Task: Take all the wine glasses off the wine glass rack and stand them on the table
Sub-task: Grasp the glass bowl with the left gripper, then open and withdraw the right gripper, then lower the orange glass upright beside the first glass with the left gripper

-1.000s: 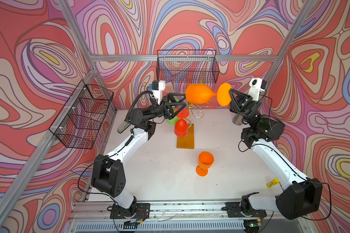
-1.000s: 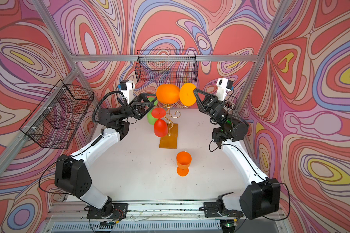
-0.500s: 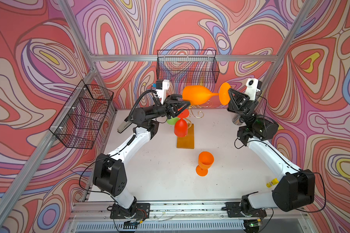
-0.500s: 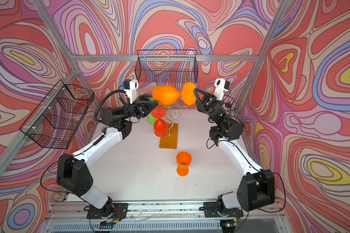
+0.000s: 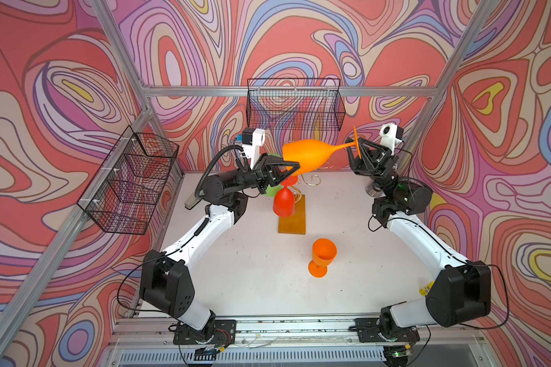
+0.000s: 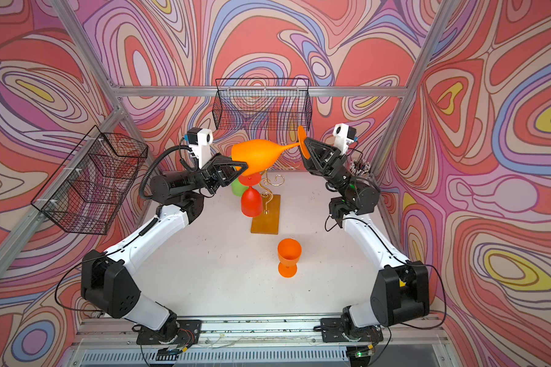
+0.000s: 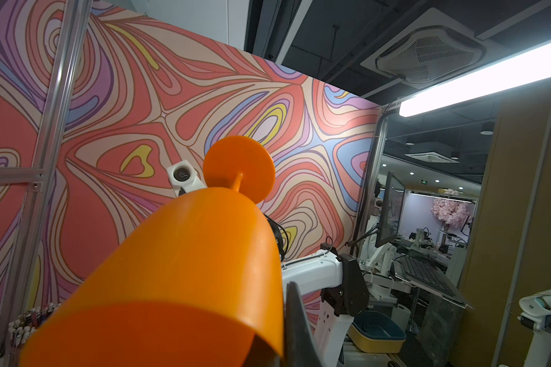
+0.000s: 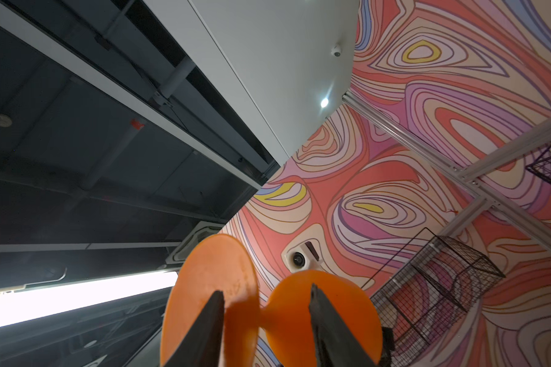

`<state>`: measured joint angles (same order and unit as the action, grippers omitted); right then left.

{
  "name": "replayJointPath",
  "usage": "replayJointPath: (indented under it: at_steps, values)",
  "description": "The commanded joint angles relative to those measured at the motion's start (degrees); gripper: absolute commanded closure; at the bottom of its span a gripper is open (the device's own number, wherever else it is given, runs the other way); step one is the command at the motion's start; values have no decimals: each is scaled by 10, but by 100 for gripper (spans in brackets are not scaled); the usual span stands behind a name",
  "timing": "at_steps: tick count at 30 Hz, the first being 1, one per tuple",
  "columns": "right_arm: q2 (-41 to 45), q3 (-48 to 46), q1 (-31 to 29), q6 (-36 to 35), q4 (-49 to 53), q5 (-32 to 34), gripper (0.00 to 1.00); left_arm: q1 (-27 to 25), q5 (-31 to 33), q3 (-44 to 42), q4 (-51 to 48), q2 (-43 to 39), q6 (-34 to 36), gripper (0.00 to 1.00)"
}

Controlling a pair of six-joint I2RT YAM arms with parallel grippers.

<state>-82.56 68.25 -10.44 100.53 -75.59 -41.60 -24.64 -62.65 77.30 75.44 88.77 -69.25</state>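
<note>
One orange wine glass [image 5: 306, 155] lies level in the air above the wine glass rack [image 5: 292, 222], bowl to the left, foot to the right. The left tool [image 5: 291, 170] is pinched narrow on the bowl's rim, apparently with one finger inside, though that side is hidden. The right tool [image 8: 266, 290] stands parted either side of the stem, gaps showing. A red glass [image 5: 283, 203] hangs bowl-down on the rack, with a green glass [image 5: 269, 190] just left of it. Nearer on the worktop [image 5: 252, 286], an orange goblet [image 5: 322, 255] stands upright.
</note>
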Motion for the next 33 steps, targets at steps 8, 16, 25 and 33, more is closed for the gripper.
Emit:
replayJointPath:
  at_steps: [8,16,25,33]
  values:
    - [169,125,42,-557,773,86,32,1,-63,-43,-209,-140,135,100]
    - [216,132,42,-666,985,286,31,-82,172,131,-1052,-217,682,100]
    - [219,99,42,-677,1025,351,32,-168,390,173,-1300,-233,755,100]
    - [207,94,41,-681,1028,358,31,-296,571,190,-1449,-203,749,100]
